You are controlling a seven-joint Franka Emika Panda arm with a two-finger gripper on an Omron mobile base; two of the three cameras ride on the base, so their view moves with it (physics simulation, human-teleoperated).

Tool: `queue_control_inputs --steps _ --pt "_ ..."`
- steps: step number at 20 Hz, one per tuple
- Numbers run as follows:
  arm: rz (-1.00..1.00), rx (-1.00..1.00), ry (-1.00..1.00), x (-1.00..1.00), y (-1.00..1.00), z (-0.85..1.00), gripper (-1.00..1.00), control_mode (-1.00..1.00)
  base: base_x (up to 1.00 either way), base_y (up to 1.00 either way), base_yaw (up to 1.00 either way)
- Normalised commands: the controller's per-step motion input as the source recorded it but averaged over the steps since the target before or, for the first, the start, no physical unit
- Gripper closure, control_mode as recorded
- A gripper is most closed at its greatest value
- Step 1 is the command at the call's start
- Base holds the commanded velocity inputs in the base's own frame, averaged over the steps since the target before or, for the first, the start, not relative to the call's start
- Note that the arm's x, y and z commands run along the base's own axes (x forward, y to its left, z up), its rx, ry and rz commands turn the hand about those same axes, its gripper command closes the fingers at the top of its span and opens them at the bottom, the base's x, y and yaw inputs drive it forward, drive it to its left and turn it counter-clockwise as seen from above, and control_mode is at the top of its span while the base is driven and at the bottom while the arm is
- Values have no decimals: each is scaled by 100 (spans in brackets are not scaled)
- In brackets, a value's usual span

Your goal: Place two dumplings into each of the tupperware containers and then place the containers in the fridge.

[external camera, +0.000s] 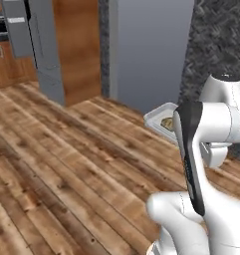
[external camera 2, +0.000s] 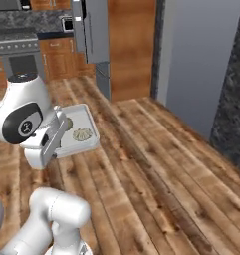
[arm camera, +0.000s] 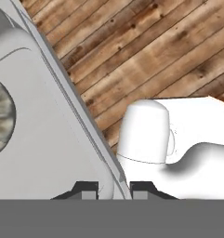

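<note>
Tupperware container (external camera 2: 79,130) level, lengthwise toward fridge (external camera 2: 94,45)

Glossy white rounded arm links, black joint panels; one round cap seemingly bears small markings.

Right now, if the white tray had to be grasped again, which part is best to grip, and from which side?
Probably the low rim, as the gripper does now: one finger inside the tupperware container, one outside, pinching the thin wall. Come from the bare end, away from the dumplings, keeping it level.
</note>
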Motion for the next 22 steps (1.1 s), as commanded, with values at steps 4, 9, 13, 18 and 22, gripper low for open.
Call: queue_control_inputs --steps 4,9,13,18,22 --pt "0 0 0 0 0 0 100 100 100 -30 75" --pt "0 0 0 0 0 0 100 100 99 -25 75" --pt "0 0 0 0 0 0 100 100 100 -14 57" --pt "0 0 0 0 0 0 100 100 100 -9 32" --pt "0 0 0 0 0 0 100 100 100 -19 15"
